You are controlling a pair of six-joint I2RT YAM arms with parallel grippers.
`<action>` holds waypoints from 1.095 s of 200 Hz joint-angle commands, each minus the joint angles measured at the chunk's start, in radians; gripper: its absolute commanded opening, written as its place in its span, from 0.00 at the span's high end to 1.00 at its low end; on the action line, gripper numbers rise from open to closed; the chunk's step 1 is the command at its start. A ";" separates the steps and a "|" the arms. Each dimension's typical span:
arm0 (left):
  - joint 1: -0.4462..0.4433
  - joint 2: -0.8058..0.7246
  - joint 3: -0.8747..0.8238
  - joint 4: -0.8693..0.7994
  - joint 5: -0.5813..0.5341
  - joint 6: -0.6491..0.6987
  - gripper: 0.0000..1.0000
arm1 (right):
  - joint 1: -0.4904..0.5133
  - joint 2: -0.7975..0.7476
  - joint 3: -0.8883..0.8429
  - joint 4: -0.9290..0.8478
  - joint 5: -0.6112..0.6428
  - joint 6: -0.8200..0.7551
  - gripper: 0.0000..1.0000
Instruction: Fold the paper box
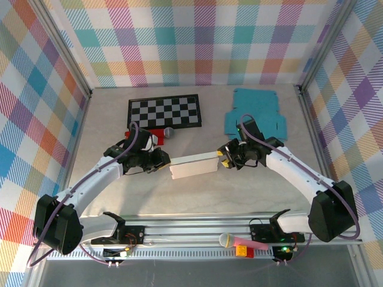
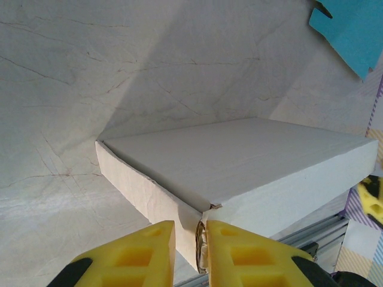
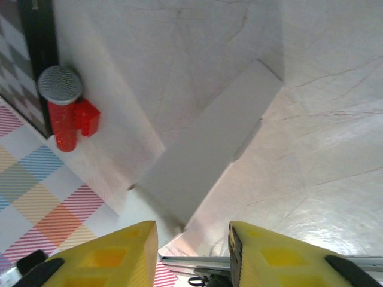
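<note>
We see the white paper box [image 1: 192,166] held above the table [image 1: 239,194] at the centre of the top view, between the two arms. At its left end the left gripper [image 2: 190,232] pinches the box's corner edge between nearly closed yellow fingers, while at its right end the right gripper [image 3: 192,233] stands with its jaws apart, clamping nothing. Higher in the frame lie a checkerboard [image 1: 164,112], a red toy microphone [image 1: 160,134] and a flat blue cardboard sheet [image 1: 254,112].

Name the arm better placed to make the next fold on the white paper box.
Right, probably. The left gripper pinches a corner of the white paper box, steadying it; the right gripper stands open at the other end.
</note>
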 commanded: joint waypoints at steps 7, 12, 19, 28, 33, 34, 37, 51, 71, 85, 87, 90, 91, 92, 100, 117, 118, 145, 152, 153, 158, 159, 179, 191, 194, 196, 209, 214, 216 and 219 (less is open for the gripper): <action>-0.001 0.034 -0.034 -0.153 -0.075 0.017 0.80 | 0.000 0.046 -0.045 -0.076 -0.027 -0.003 0.67; -0.001 0.035 -0.035 -0.152 -0.075 0.017 0.80 | -0.001 0.050 -0.046 -0.088 -0.027 -0.003 0.67; -0.003 0.035 -0.034 -0.149 -0.075 0.018 0.80 | -0.002 0.051 -0.048 -0.089 -0.029 -0.002 0.67; -0.004 0.035 -0.033 -0.147 -0.077 0.019 0.80 | -0.002 0.042 -0.043 -0.085 -0.026 -0.001 0.67; -0.004 0.034 -0.033 -0.147 -0.077 0.021 0.80 | -0.002 0.035 -0.035 -0.086 -0.020 -0.002 0.67; -0.005 0.034 -0.032 -0.146 -0.077 0.022 0.80 | -0.002 0.034 -0.033 -0.086 -0.019 -0.002 0.67; -0.006 0.034 -0.031 -0.147 -0.078 0.024 0.80 | -0.002 0.029 -0.026 -0.090 -0.016 -0.005 0.67; -0.012 0.032 -0.023 -0.145 -0.085 0.037 0.80 | -0.003 0.012 0.011 -0.105 0.004 -0.018 0.65; -0.036 0.018 -0.007 -0.143 -0.112 0.064 0.80 | -0.016 -0.028 0.033 -0.078 0.019 -0.013 0.58; -0.064 0.006 0.005 -0.152 -0.147 0.085 0.81 | -0.037 -0.047 0.040 -0.073 0.026 -0.005 0.49; -0.070 0.004 0.007 -0.155 -0.157 0.087 0.81 | -0.042 -0.048 0.041 -0.074 0.023 -0.004 0.48; -0.078 -0.001 0.009 -0.158 -0.167 0.090 0.81 | -0.051 -0.049 0.042 -0.075 0.019 -0.003 0.46; -0.081 -0.002 0.009 -0.159 -0.170 0.091 0.81 | -0.053 -0.049 0.042 -0.076 0.017 -0.003 0.45; -0.083 -0.003 0.010 -0.159 -0.173 0.092 0.81 | -0.056 -0.049 0.043 -0.075 0.015 -0.003 0.45; -0.102 -0.015 0.011 -0.161 -0.197 0.098 0.81 | -0.078 -0.048 0.041 -0.074 -0.001 -0.003 0.40; -0.146 -0.045 0.004 -0.161 -0.250 0.099 0.82 | -0.123 -0.041 0.011 -0.047 -0.055 0.010 0.33; -0.149 -0.048 0.004 -0.160 -0.254 0.099 0.82 | -0.125 -0.040 0.008 -0.044 -0.059 0.010 0.32; -0.219 -0.114 -0.026 -0.145 -0.346 0.086 0.82 | -0.158 -0.002 -0.072 0.033 -0.174 0.044 0.30; -0.238 -0.130 -0.040 -0.135 -0.364 0.078 0.82 | -0.159 0.004 -0.093 0.066 -0.192 0.047 0.30; -0.240 -0.133 -0.042 -0.132 -0.366 0.078 0.82 | -0.159 0.004 -0.096 0.070 -0.194 0.048 0.30; -0.254 -0.143 -0.054 -0.119 -0.377 0.074 0.82 | -0.159 0.009 -0.109 0.089 -0.203 0.046 0.30; -0.258 -0.146 -0.056 -0.117 -0.379 0.073 0.82 | -0.159 0.010 -0.111 0.091 -0.205 0.045 0.30; -0.320 -0.184 -0.105 -0.070 -0.411 0.041 0.82 | -0.158 0.025 -0.138 0.118 -0.224 0.015 0.32; -0.356 -0.193 -0.135 -0.045 -0.426 0.017 0.82 | -0.159 0.041 -0.145 0.122 -0.243 -0.014 0.34; -0.364 -0.193 -0.142 -0.041 -0.431 0.008 0.82 | -0.159 0.046 -0.145 0.118 -0.247 -0.023 0.35; -0.370 -0.194 -0.146 -0.039 -0.434 0.003 0.82 | -0.158 0.049 -0.146 0.113 -0.250 -0.028 0.35; -0.391 -0.191 -0.183 -0.019 -0.441 -0.031 0.82 | -0.157 0.063 -0.146 0.095 -0.258 -0.071 0.36; -0.394 -0.191 -0.197 -0.011 -0.440 -0.047 0.82 | -0.158 0.065 -0.145 0.085 -0.260 -0.088 0.36; -0.396 -0.191 -0.204 -0.005 -0.440 -0.050 0.82 | -0.157 0.066 -0.146 0.081 -0.260 -0.094 0.36; -0.398 -0.192 -0.215 0.007 -0.436 -0.062 0.82 | -0.159 0.067 -0.146 0.076 -0.259 -0.103 0.37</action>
